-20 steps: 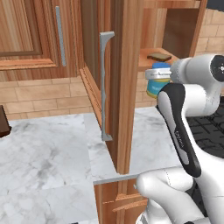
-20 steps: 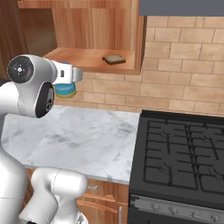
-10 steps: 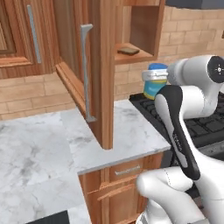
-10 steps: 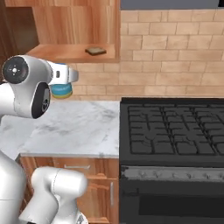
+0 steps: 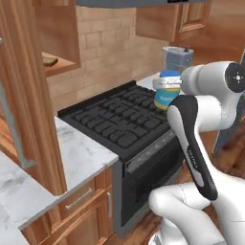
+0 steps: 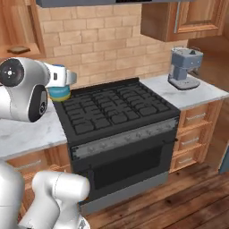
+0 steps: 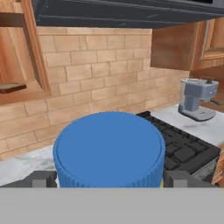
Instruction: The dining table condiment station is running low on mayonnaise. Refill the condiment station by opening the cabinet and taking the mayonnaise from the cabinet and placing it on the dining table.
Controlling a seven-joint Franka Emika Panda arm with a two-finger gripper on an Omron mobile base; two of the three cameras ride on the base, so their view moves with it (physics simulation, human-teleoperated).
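Mayonnaise [image 7: 109, 151] sits gripped in the tool [image 7: 109, 179], its blue lid facing the hand camera and a dark fingertip [image 7: 41, 179] pressed against each side of the jar. From the left base view the jar [image 5: 167, 91] is held up in the air at the end of the white arm, blue lid on top and yellow band below, above the black stove [image 5: 119, 119]. From the right base view the jar [image 6: 58, 82] shows beside the arm's white wrist, over the left edge of the stove [image 6: 116, 112].

Ahead of the tool and beyond the jar runs a brick backsplash [image 7: 100, 70]. Up and to the tool's left is the cabinet [image 7: 22, 57], open, with a flat dark brown slice [image 7: 11, 87] lying on its shelf. To the tool's right a grey coffee machine [image 7: 197, 98] stands on the marble tabletop [image 7: 192, 124], past the stove burners. Just below the jar and to its left lies another stretch of marble tabletop [image 6: 22, 129].
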